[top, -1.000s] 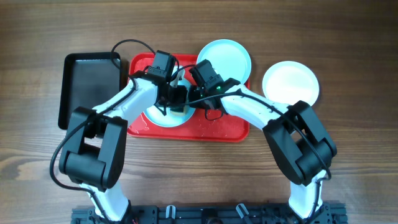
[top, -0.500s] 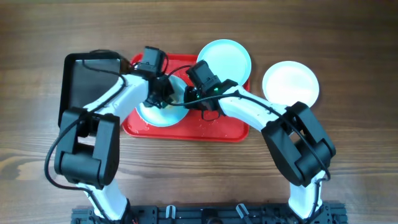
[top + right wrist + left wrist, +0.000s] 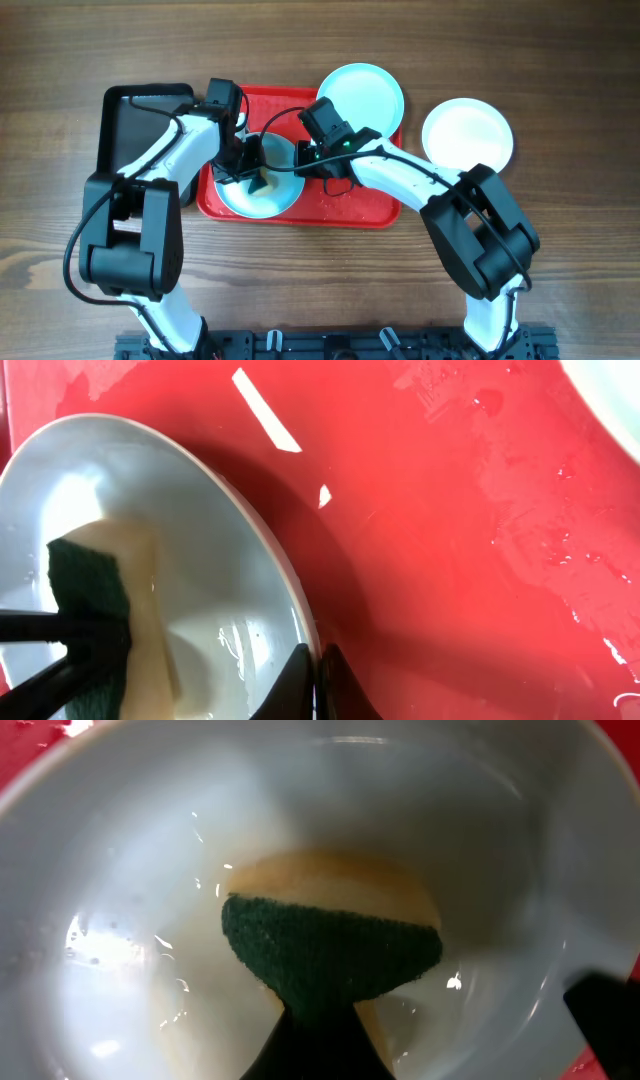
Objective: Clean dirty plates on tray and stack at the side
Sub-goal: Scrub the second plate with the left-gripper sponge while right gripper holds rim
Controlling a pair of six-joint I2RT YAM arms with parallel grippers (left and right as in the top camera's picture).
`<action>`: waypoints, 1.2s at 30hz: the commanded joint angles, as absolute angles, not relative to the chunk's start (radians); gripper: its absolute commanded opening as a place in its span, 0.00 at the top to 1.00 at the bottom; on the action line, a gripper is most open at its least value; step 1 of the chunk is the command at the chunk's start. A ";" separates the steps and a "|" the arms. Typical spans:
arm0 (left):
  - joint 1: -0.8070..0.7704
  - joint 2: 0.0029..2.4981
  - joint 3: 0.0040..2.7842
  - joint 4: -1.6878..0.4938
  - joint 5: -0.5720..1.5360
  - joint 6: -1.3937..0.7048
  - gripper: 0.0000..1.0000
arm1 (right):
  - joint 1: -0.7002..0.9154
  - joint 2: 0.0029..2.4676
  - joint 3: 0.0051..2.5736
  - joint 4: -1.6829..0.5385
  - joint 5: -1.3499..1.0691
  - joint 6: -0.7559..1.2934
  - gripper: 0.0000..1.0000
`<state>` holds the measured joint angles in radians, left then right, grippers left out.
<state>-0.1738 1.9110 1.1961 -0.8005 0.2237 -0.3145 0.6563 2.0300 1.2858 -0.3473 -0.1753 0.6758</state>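
**Asker:** What does the overhead view show, and how many of each thing?

**Describer:** Three plates, two trays, two claws and one sponge, all on a wooden worktop [image 3: 560,60]. The first blue plate [image 3: 240,200] lies in the left half of the red tray [image 3: 350,205]. The second blue plate [image 3: 360,95] sits over the tray's far right corner, partly past the rim. The white plate [image 3: 467,132] rests on the worktop, just right of the tray. A black tray [image 3: 140,140] lies to the left of the red one. The left claw [image 3: 250,172] is over the first blue plate with the sponge [image 3: 264,181]. The right claw [image 3: 303,160] meets that plate's right edge.

**Asker:** And the left wrist view?

**Describer:** The first blue plate [image 3: 130,870] fills the frame, wet and glossy. The left claw [image 3: 320,1020] is narrow and pinches the sponge [image 3: 330,945]. The sponge's green side faces the camera, with yellow behind it, and it rests on the plate's middle.

**Asker:** The right wrist view?

**Describer:** The right claw [image 3: 317,675] is nearly closed, with one finger on each side of the first blue plate's [image 3: 230,560] rim. A dark shadow lies under that rim on the wet red tray [image 3: 450,560]. Inside the plate, the sponge [image 3: 90,595] sits in the left claw [image 3: 100,645].
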 commanded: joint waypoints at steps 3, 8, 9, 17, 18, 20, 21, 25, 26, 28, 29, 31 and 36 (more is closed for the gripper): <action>-0.178 1.977 1.132 -0.916 0.258 -0.107 0.96 | 0.645 2.041 1.296 -0.352 -0.195 0.632 0.96; -0.178 1.977 1.132 -0.944 0.265 -0.051 0.96 | 0.641 2.082 1.296 -0.332 -0.260 0.630 0.96; -0.178 1.977 1.132 -0.944 0.265 -0.051 0.96 | 0.641 2.093 1.296 -0.324 -0.276 0.630 0.96; -0.178 1.977 1.132 -0.854 0.371 0.068 0.96 | 0.630 2.104 1.296 -0.310 -0.309 0.630 0.96; -0.178 1.977 1.132 -0.829 0.374 0.068 0.96 | 0.630 2.104 1.296 -0.311 -0.309 0.630 0.96; -0.178 1.977 1.132 -0.776 0.374 0.055 0.96 | 0.630 2.104 1.296 -0.311 -0.309 0.630 0.96; -0.178 1.977 1.132 -0.751 0.373 0.032 0.96 | 0.630 2.104 1.296 -0.311 -0.309 0.630 0.96; -0.178 1.977 1.132 -0.643 0.309 -0.115 0.96 | 0.630 2.104 1.296 -0.311 -0.308 0.632 0.96; -0.178 1.977 1.132 -0.618 0.273 -0.161 0.96 | 0.630 2.104 1.296 -0.311 -0.308 0.632 0.96; -0.178 1.977 1.134 -0.575 0.192 -0.247 0.96 | 0.630 2.104 1.296 -0.311 -0.309 0.632 0.96; -0.178 1.977 1.139 -0.565 0.151 -0.280 0.96 | 0.630 2.104 1.296 -0.313 -0.309 0.632 0.96; -0.178 1.977 1.159 -0.565 0.051 -0.347 0.96 | 0.630 2.104 1.296 -0.315 -0.308 0.632 0.96; -0.178 1.977 1.237 -0.665 -0.182 -0.526 0.96 | 0.630 2.104 1.296 -0.315 -0.308 0.632 0.95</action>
<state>-0.1982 1.9156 1.1934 -0.6197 0.1699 -0.3302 0.6022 2.0666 1.2888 -0.3054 -0.2420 0.6415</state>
